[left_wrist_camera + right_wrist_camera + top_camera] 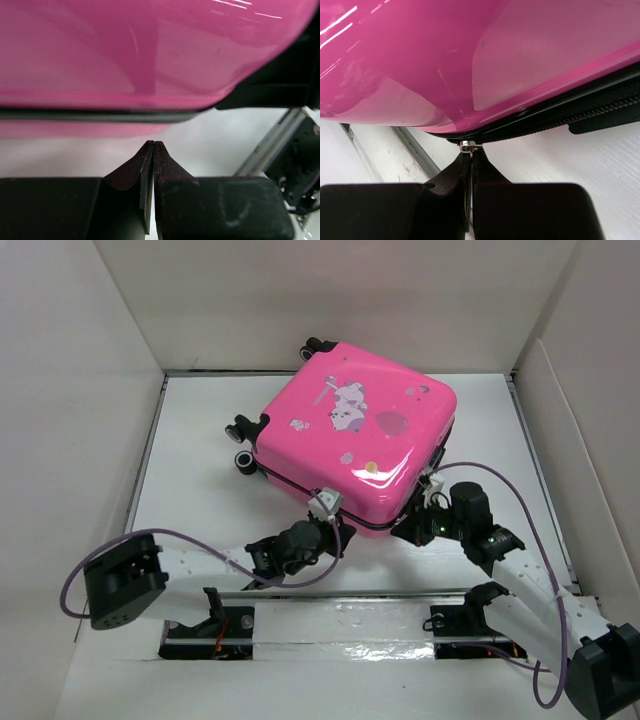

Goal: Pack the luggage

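On the white table [200, 450]: the luggage [355, 430], a hot-pink hard-shell case, lies flat and closed toward the back, turned at an angle to the table edges, glossy shell facing up.
Print: a white cartoon animal [347, 410] and a few pale round marks show on the upper shell.
Rolling gear: black wheels [243, 428] stick out along the case's left side and at its far corner.
Seam: a black zipper [560, 120] runs between the two pink halves. In both wrist views the halves sit together.
Left arm: the left gripper [151, 146] is at the case's near edge. Its dark fingers [167, 167] are pressed flat together with nothing visible between them. The tips sit just under the black seam, and whether they touch it cannot be told.
Right arm: the right gripper [470, 153] is at the near right corner, jaws pinched on a small silver zipper pull [467, 146] that hangs from the zipper line right at its tips.
Reach: both arms extend forward from a rail [340, 625] at the near edge, the left one from the left, the right one bent in from the right. Purple cables [190, 538] loop along each.
Surround: plain white walls [300, 300] close in the table on the left, back and right.
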### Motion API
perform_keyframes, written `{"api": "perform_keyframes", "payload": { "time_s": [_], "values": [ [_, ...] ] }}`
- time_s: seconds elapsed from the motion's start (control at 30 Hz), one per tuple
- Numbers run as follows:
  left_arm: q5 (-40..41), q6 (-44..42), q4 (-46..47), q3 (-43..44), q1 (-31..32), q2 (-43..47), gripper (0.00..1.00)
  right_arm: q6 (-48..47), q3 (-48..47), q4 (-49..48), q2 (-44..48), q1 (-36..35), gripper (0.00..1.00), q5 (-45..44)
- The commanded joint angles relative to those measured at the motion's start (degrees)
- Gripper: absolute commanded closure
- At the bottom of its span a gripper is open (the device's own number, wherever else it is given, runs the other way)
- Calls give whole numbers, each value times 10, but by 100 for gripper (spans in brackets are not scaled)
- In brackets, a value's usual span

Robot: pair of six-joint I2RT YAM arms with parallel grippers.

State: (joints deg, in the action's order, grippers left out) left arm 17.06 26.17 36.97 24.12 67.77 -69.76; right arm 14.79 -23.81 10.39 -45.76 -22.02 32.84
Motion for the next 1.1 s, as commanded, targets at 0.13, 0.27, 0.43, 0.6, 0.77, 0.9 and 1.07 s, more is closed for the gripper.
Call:
{"api": "perform_keyframes", "payload": {
  "time_s": [0.13,0.27,0.43,0.6,0.77,0.9,1.07],
  "values": [
    [-4,-30,112,100,-19,-120,100,6,-40,-65,48,-57,100,-81],
    [-35,-23,133,127,-46,-158,100,16,-41,-33,65,-115,100,-127],
    [-62,-29,130,190,-46,-209,100,59,-41,-33,73,-211,100,-195],
    [-100,-27,125,244,-46,-257,100,100,-46,-113,16,-291,100,-239],
    [-120,-24,103,246,-67,-248,81,115,-62,-165,-35,-309,100,-326],
    [-146,2,86,155,-132,-147,29,114,-38,-165,5,-294,100,-380],
    [-142,20,-32,51,-204,3,21,97,-20,-158,15,-204,100,-311]
  ]
}}
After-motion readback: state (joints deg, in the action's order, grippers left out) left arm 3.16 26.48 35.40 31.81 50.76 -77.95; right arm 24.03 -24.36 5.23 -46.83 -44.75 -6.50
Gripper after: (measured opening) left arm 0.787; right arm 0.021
